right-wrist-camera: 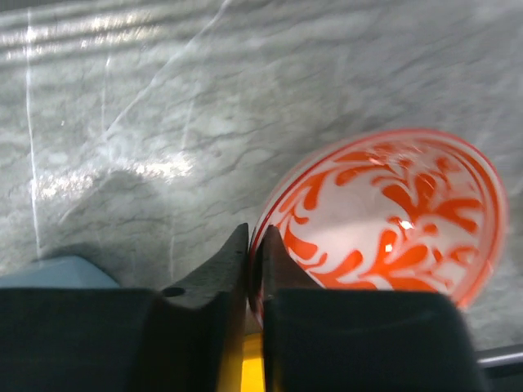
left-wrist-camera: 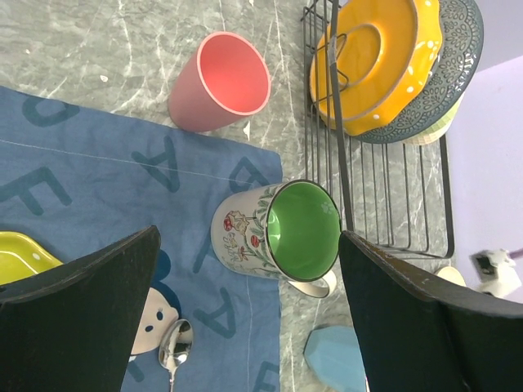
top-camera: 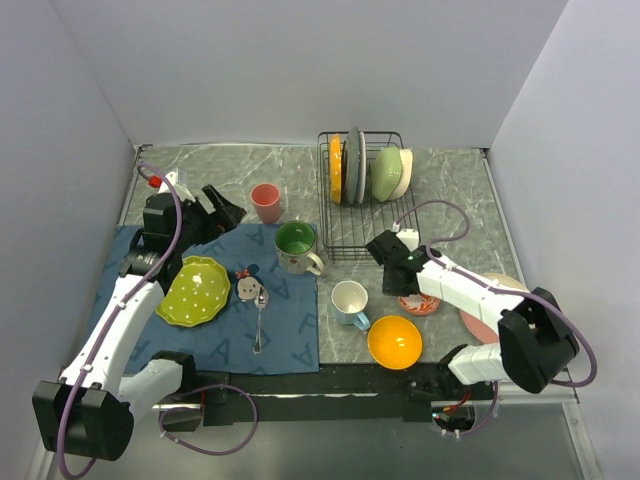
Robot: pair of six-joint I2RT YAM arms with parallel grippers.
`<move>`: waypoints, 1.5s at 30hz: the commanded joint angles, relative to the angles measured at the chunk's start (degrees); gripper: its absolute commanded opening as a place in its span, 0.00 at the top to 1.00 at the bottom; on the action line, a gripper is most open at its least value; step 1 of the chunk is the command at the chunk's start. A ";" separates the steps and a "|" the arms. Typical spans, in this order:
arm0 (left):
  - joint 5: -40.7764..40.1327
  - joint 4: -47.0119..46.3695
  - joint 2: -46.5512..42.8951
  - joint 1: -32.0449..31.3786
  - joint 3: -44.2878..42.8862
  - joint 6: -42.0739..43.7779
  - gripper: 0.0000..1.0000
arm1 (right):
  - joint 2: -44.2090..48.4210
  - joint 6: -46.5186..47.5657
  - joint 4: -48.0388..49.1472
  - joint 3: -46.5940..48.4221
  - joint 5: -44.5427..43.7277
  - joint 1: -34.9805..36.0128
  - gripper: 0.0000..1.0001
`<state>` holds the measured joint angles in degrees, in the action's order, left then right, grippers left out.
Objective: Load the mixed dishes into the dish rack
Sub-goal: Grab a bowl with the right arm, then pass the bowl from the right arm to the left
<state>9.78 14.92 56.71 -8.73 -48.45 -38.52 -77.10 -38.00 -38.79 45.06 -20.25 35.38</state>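
The dish rack (top-camera: 362, 235) sits far and centre on the table (top-camera: 450, 170), its long axis running away from the arms; in its far half, on edge, stand an orange scalloped plate (top-camera: 335, 170), a grey plate (top-camera: 356, 165), a green bowl (top-camera: 386, 173) and a cream bowl (top-camera: 404, 172); the left gripper (left-wrist-camera: 249, 241) hangs spread wide, holding nothing, to the left of a floral mug (left-wrist-camera: 278, 233); the right gripper (right-wrist-camera: 255, 237) pinches the rim of the small red-patterned dish (right-wrist-camera: 384, 220), just nearer than the rack's right corner.
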 commanded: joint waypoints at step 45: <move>-2.66 1.52 -4.06 -0.15 -1.04 1.08 0.03 | -4.71 6.98 22.78 33.43 48.35 -18.06 1.00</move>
<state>8.10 16.95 54.02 -8.73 -48.45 -38.30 -80.12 -28.95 -25.96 74.76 13.78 19.16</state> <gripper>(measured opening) 0.968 0.045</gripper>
